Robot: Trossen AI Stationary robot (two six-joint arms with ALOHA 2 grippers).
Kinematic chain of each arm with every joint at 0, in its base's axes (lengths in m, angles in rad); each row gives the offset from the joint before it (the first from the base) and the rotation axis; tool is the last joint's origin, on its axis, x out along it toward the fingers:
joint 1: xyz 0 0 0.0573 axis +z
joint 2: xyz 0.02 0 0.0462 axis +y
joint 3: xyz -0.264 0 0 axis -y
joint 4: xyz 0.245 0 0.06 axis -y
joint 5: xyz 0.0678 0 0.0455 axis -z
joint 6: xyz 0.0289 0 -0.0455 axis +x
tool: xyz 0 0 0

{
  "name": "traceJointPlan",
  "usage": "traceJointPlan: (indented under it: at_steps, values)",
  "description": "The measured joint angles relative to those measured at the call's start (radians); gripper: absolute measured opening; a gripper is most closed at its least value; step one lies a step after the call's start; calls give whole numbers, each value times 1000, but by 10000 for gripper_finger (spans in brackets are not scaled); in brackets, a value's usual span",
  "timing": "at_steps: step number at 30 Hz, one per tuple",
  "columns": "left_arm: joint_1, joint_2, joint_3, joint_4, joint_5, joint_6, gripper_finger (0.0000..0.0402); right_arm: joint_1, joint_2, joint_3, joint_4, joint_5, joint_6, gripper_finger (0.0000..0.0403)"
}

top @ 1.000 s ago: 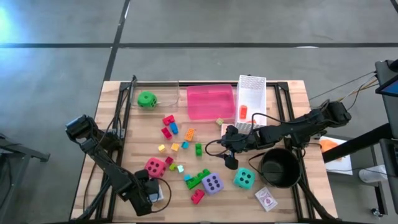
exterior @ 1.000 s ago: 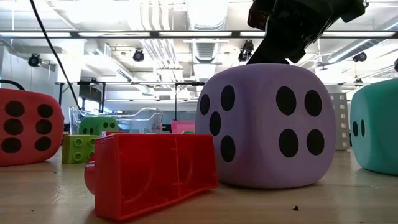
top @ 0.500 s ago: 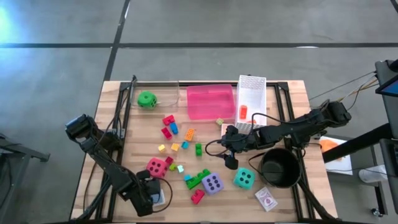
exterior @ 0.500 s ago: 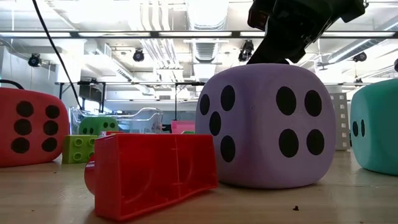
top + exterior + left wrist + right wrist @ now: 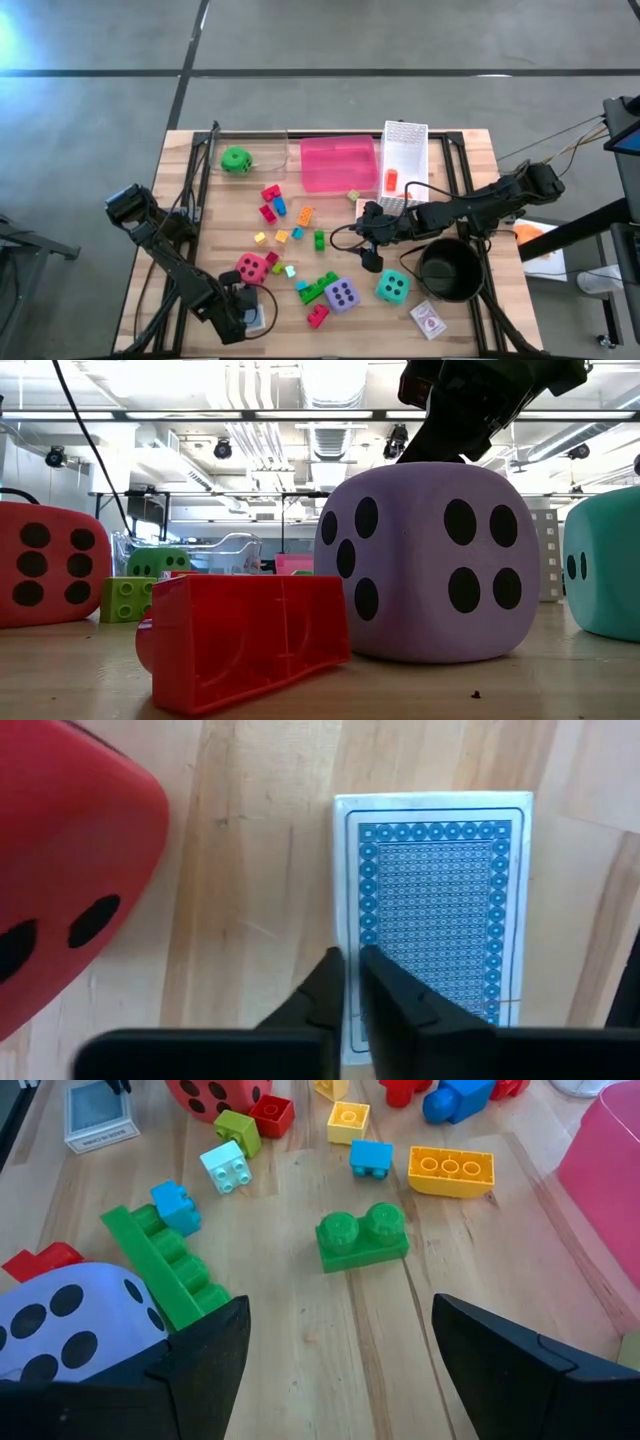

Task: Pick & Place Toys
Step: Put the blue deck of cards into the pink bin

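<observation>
Seen from above, the wooden table [image 5: 475, 150] carries the scattered toys. The left gripper [image 5: 247, 318] sits at the table's 7 o'clock corner, its fingers [image 5: 330, 990] pressed together with no gap, tips resting over the near edge of a blue-backed card pack [image 5: 437, 910] that lies flat on the wood. No grasp on the pack is visible. The red die [image 5: 251, 268] stands just beside this gripper, toward 12 o'clock from it.

The right gripper [image 5: 372, 243] hovers near the table's centre, fingers spread wide and empty, above a green two-stud brick [image 5: 362, 1237]. From this gripper, the teal die [image 5: 392, 287] lies toward 5 o'clock, and the purple die [image 5: 342, 295] toward 7 o'clock, touching a long green brick [image 5: 165, 1270]. A red brick [image 5: 245, 640] lies beside the purple die on the camera side in the low view.

The green die [image 5: 236, 160] rests toward the table's 11 o'clock corner. A pink box [image 5: 338, 165] and a white mesh basket [image 5: 404, 160] occupy the 12 o'clock edge; the black round pot [image 5: 449, 270] stands toward 4 o'clock, with a red-backed card pack [image 5: 428, 320] near it, toward 5 o'clock.

A yellow brick [image 5: 451, 1170], blue brick [image 5: 371, 1157] and pale blue brick [image 5: 225, 1166] lie scattered mid-table.
</observation>
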Motion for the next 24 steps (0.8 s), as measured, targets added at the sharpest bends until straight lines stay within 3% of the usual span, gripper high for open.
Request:
traceJointPlan:
  at_steps: [14,18,24]
  values:
    - [0,-2,4,-7,-9,-27,14,0,0,0,0,0,0,306]
    - [1,-17,8,-21,-11,-9,71,0,0,0,0,0,0,306]
    - [1,-64,5,-31,-5,-16,199,0,0,0,0,0,0,306]
